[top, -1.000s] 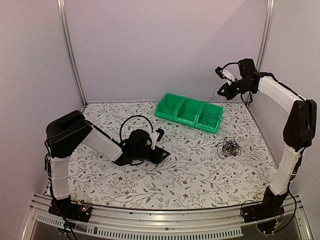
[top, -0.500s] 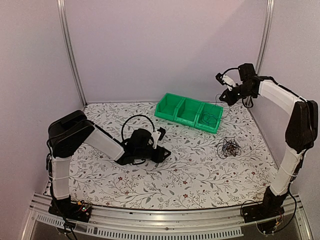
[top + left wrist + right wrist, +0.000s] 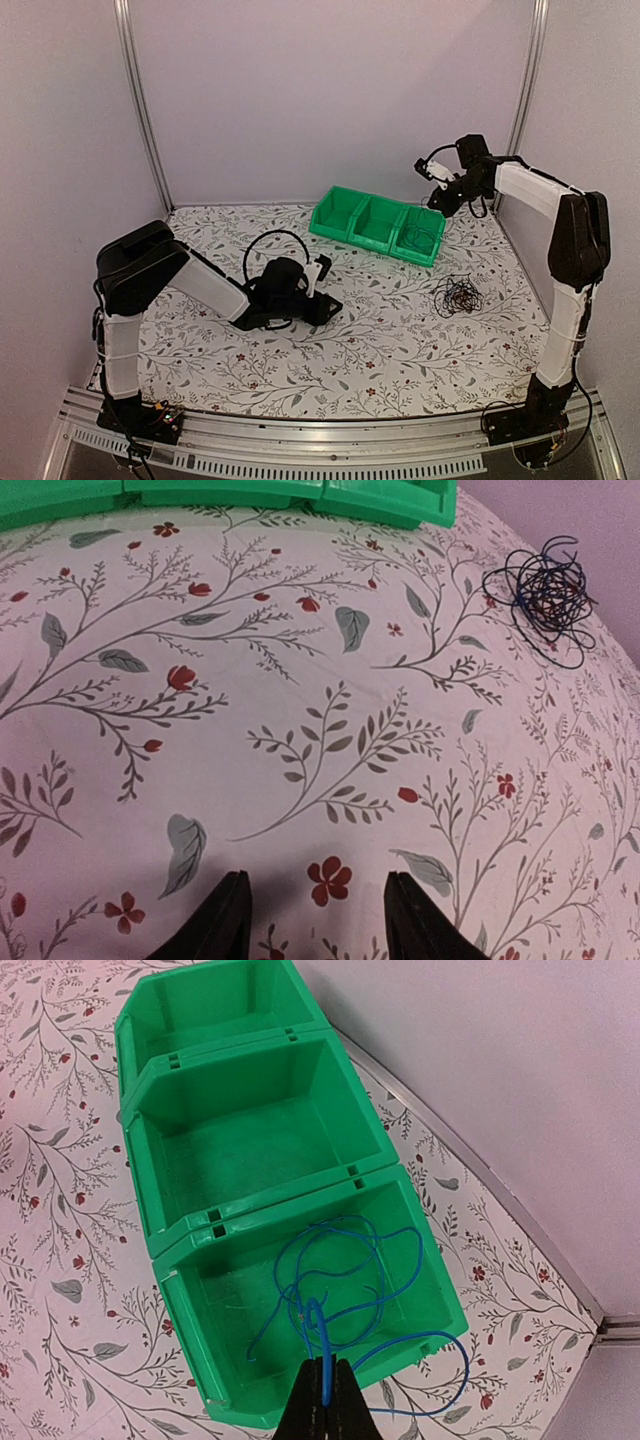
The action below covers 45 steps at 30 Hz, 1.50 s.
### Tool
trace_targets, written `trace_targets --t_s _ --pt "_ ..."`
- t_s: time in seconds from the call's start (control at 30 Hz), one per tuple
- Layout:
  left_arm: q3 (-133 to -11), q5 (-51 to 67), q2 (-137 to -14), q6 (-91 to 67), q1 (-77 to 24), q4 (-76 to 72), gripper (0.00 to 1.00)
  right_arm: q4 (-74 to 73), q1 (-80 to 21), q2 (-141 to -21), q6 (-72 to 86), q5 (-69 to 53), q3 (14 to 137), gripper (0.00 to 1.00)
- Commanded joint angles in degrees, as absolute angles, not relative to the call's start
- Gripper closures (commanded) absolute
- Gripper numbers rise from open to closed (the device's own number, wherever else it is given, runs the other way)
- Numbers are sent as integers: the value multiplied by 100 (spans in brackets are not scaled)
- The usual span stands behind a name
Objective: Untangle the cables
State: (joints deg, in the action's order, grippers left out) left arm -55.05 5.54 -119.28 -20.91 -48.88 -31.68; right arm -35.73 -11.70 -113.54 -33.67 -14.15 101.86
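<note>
Cables [image 3: 545, 590] sit tangled on the table [image 3: 300, 680]; your right gripper [image 3: 322, 1370] pinches a blue cable [image 3: 320, 1330] over the green bin [image 3: 137, 1145]; your left gripper [image 3: 316, 920] hovers spread.

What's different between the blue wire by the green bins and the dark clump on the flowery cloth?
The blue wire is one strand in open loops; the dark clump is several strands balled together. The blue wire is pinched by the right gripper over the end compartment of the green bins; the dark clump lies free on the cloth. Both are very thin, curly wires.
</note>
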Motion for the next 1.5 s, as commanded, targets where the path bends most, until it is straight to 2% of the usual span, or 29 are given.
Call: trace_targets --t_s 0.0,0.6,1.23,1.37,1.47 --pt "-5386 527 -11993 -2139 -4971 -2663 55 -3553 -1417 -11649 -3674 -1173 10377 100" --pt "-5415 545 -11993 -2058 -4966 -2509 55 -3558 -1757 -12472 -3785 -1508 10945 100" --pt "-5438 438 -11736 -1885 -4967 -2279 55 -3457 -1582 -12521 -3615 -1032 10143 100" --pt "-5276 235 -11258 -1756 -4966 -2117 55 -3593 -1580 -12465 -3630 -912 10081 92" --pt "-5257 56 -10855 -1558 -4966 -1851 55 -3792 -1575 -12207 -3607 -883 9923 78"
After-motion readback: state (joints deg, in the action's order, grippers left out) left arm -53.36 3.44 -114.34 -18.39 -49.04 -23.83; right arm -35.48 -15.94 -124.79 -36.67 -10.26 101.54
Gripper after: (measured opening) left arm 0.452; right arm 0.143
